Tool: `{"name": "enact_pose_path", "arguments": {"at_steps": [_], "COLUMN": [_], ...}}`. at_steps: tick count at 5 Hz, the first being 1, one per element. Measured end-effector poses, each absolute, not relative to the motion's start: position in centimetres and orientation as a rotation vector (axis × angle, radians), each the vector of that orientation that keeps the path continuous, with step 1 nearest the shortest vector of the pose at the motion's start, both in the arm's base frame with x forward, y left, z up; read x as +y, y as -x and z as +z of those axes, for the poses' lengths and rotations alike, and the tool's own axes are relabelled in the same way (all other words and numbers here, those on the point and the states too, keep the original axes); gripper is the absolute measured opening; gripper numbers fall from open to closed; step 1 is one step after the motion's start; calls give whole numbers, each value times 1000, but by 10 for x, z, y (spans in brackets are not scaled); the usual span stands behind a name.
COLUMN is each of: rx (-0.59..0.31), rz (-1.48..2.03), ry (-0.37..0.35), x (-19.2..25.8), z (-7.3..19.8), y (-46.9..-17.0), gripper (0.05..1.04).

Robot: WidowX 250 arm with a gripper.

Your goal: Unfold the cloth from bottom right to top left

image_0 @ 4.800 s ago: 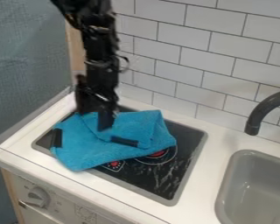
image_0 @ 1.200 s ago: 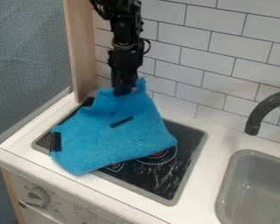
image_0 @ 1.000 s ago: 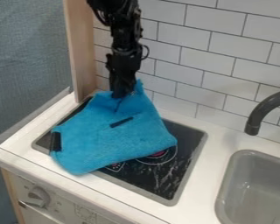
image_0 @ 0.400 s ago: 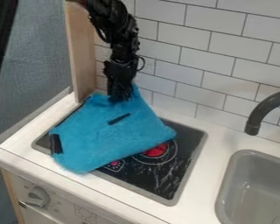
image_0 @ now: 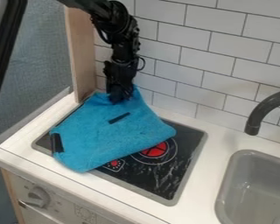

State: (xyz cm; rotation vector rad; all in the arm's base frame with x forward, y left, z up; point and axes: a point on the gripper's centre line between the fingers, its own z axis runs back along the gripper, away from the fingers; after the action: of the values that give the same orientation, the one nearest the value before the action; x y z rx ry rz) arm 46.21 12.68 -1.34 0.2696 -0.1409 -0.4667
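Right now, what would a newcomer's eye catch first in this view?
The bright blue cloth, spread over the left and middle of the black cooktop, with a short black strip near its middle. Next, the black gripper at the cloth's far edge, close to the tiled wall. Then the red burner mark just past the cloth's near right side.

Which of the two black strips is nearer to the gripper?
The strip near the middle of the blue cloth; the other, at its left edge, is farther.
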Motion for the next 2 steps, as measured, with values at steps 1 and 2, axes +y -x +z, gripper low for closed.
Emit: {"name": "enact_pose_path", "arguments": {"at_steps": [1,2], "rx": [-142,-143], "rz": [-454,-453], "ry": [-261,-238], "x": [126,122], "z": [-14,-16], "y": [-462,-460], "gripper": [827,1018]}}
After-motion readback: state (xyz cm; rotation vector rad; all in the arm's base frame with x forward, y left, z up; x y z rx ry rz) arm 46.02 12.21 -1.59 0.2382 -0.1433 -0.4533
